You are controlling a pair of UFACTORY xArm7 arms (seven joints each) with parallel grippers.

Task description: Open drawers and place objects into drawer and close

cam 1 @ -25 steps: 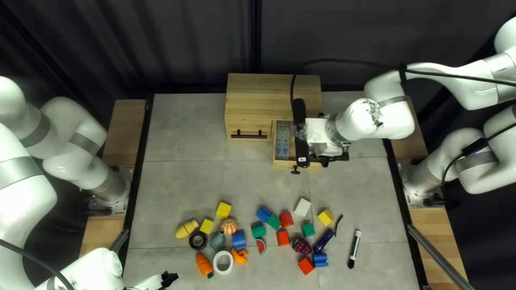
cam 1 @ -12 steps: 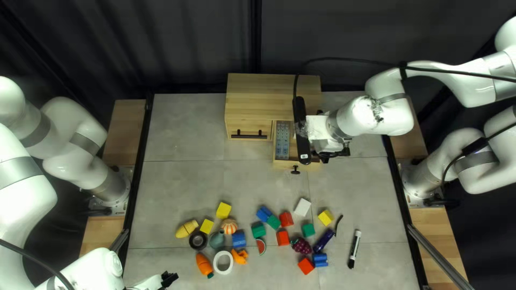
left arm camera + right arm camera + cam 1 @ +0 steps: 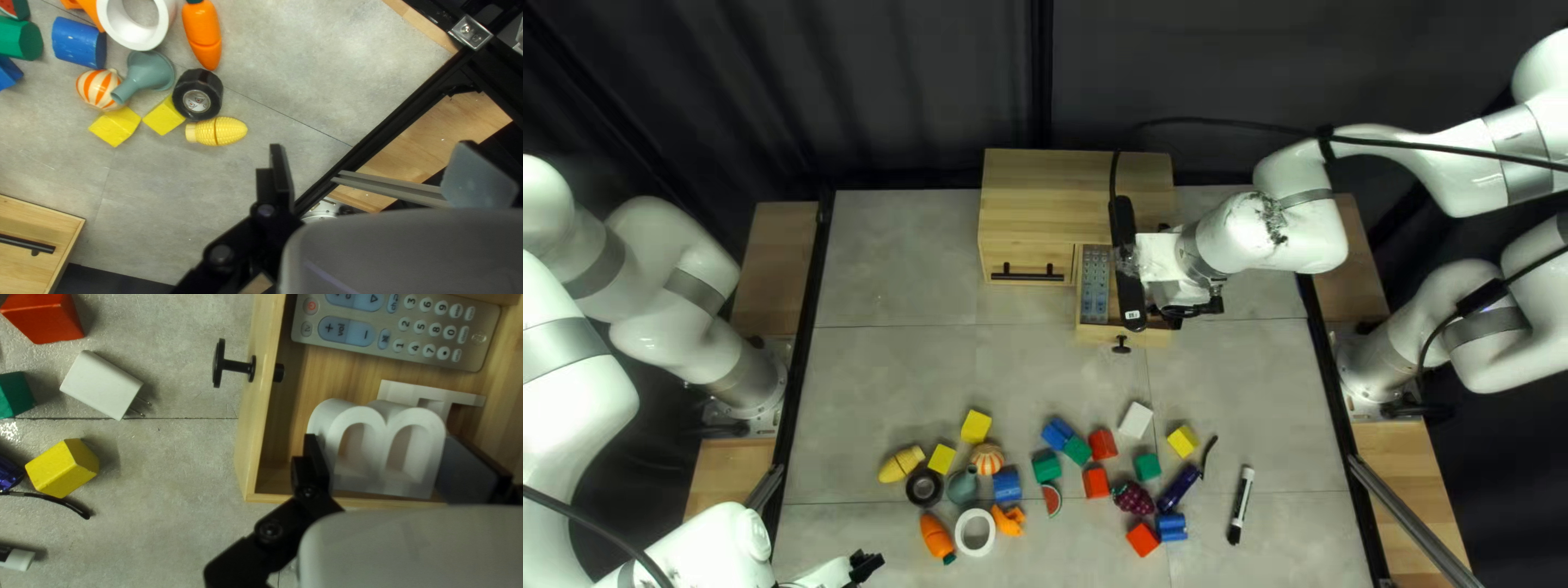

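My right gripper is over the open drawer, its fingertips hidden beneath its mount. In the right wrist view my right gripper is shut on a white letter m, a finger at each side, inside the drawer's walls. Beside the m in the drawer lie a white T-shaped piece and a grey remote. My left gripper is low at the left of the top left view. In its wrist view the left gripper stands open over the table, holding nothing, near the toy corn.
The wooden cabinet has a black-handled compartment closed beside the open drawer. Blocks, toy food, a funnel, a wheel and a white ring lie across the near table. A white adapter and a marker lie nearer the right.
The right arm has shifted slightly toward the left of the top left view, and its gripper's mount sits a little farther up over the drawer. My left arm and the table objects have not moved.
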